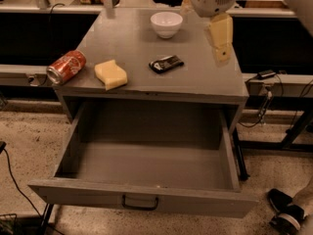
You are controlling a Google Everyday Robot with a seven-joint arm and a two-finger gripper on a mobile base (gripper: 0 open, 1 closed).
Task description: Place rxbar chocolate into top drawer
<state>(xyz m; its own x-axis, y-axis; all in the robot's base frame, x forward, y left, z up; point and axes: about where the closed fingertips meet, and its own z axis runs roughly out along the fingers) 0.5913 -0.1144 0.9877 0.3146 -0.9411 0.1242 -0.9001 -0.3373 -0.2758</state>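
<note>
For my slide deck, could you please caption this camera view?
Gripper hovers over the right of the cabinet top; rxbar chocolate lies there, top drawer open below.

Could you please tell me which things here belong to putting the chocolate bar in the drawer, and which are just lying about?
For the job:
rxbar chocolate, lying on the cabinet top
top drawer, pulled open
gripper, above the top's right side, right of the bar

Just lying about, all on the top:
red soda can
yellow sponge
white bowl
</note>
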